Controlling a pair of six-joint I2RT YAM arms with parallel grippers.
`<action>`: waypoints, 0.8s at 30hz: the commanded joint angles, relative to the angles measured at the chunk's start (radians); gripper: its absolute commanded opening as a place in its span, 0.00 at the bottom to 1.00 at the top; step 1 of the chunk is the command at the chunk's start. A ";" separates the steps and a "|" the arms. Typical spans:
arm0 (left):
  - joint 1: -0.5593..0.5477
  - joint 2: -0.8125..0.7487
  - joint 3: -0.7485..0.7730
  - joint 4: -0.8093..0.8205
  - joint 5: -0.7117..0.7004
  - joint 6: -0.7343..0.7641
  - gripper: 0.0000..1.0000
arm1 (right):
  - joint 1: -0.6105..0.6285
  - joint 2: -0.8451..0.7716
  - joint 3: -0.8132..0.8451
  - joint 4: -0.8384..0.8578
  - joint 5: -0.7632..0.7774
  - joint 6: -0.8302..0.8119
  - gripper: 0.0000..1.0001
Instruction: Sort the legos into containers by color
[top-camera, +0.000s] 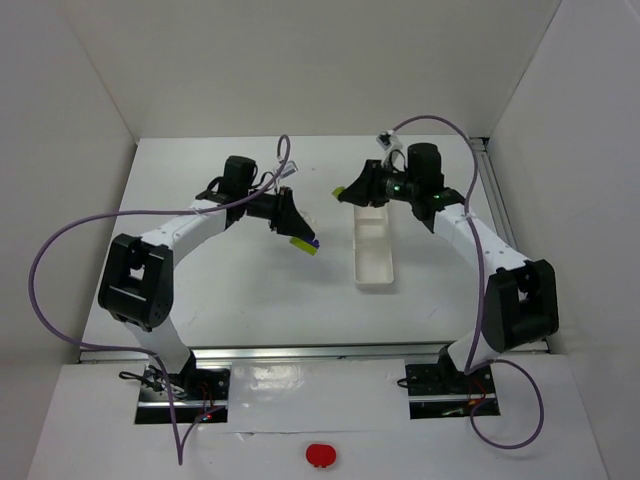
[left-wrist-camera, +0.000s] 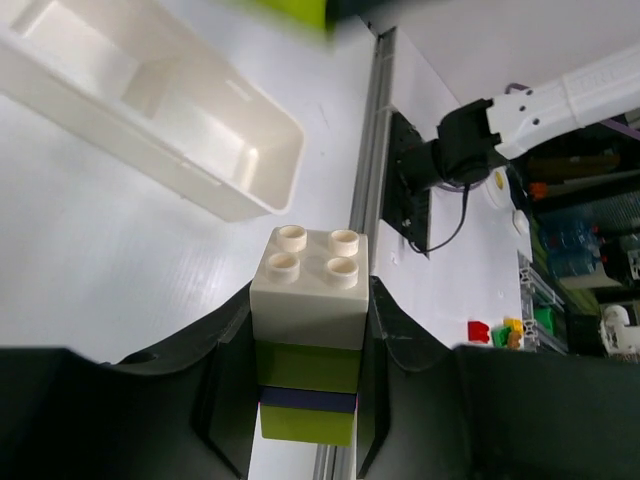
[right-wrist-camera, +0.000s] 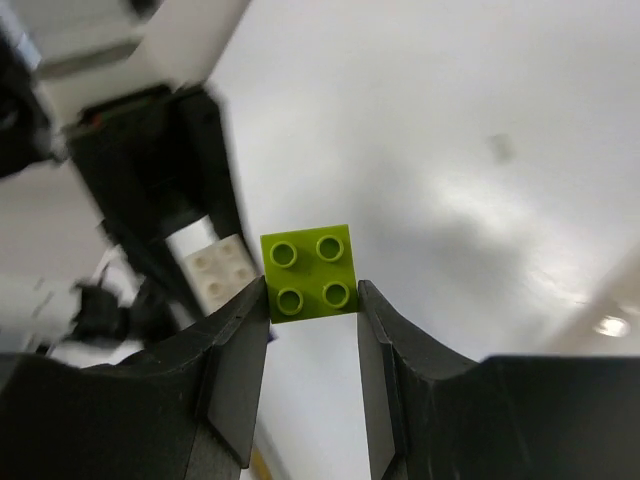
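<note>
My left gripper is shut on a stack of legos: a white brick on top, then yellow-green, a thin dark purple-blue plate and yellow-green. In the top view this left gripper holds the stack above the table, left of the containers, a long white tray. My right gripper is shut on a single yellow-green lego, studs facing the camera. From above, the right gripper hovers by the tray's far end. The tray shows open compartments in the left wrist view.
A metal rail runs along the table edge beside the tray. The right arm's base is beyond it, with small coloured bits off the table. White walls enclose the table. A red button sits at the front.
</note>
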 joint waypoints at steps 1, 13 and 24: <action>0.023 -0.030 -0.014 0.044 -0.020 -0.010 0.00 | -0.047 -0.069 0.043 -0.003 0.288 0.061 0.26; 0.084 0.002 -0.060 0.232 -0.103 -0.289 0.00 | 0.025 0.229 0.169 -0.172 1.023 -0.001 0.29; 0.095 -0.041 -0.097 0.331 -0.199 -0.409 0.00 | 0.052 0.287 0.193 -0.156 1.024 -0.020 0.80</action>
